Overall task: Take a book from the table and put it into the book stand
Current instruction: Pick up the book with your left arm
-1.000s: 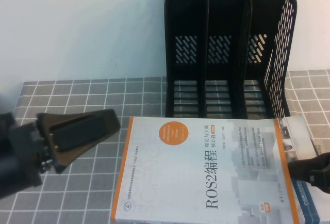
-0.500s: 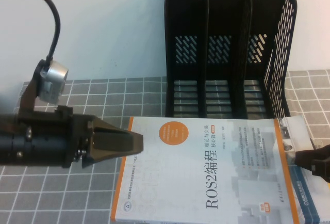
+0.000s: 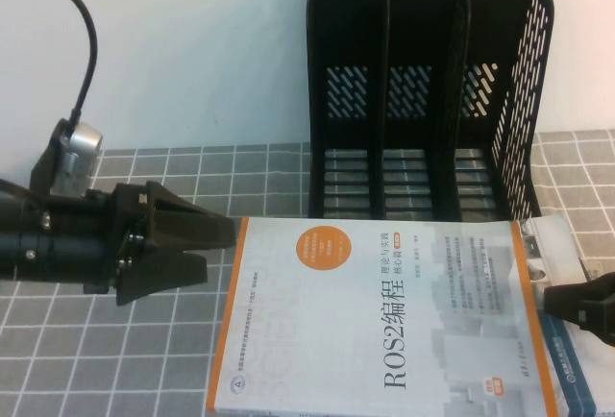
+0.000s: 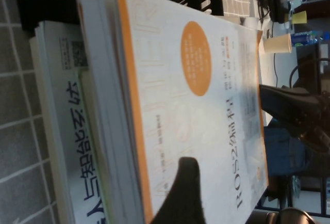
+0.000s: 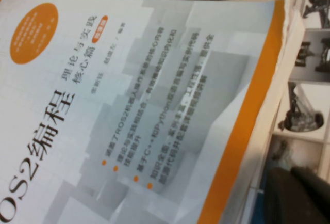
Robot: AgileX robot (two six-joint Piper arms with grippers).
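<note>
Grey gridded cloth (image 3: 173,172) covers the table below a plain white wall that fills the upper left of the high view. At the upper right of that frame stands the black book stand (image 3: 428,90), three upright slots with perforated walls, its base resting on the cloth. Directly below it, filling the lower centre and right of the frame, lies the book (image 3: 384,321), a white and grey cover with orange edges and the title ROS2, flat on top of a stack; another book (image 3: 577,379) with a blue cover shows beneath it at the lower right corner, and the left wrist view shows a further volume (image 4: 67,131) with blue characters under it. From the middle left of the high view the left gripper (image 3: 207,244) reaches in sideways, its two dark fingers (image 3: 192,220) parted, their tips just beside the book's orange left edge; whether they touch it cannot be told, though in the left wrist view one fingertip (image 4: 180,193) overlaps the cover near that edge. At the right edge of the high view, low down, the right gripper (image 3: 581,306) sits just beside the book's right orange border, over the stack; whether its fingers are parted or closed cannot be told.
</note>
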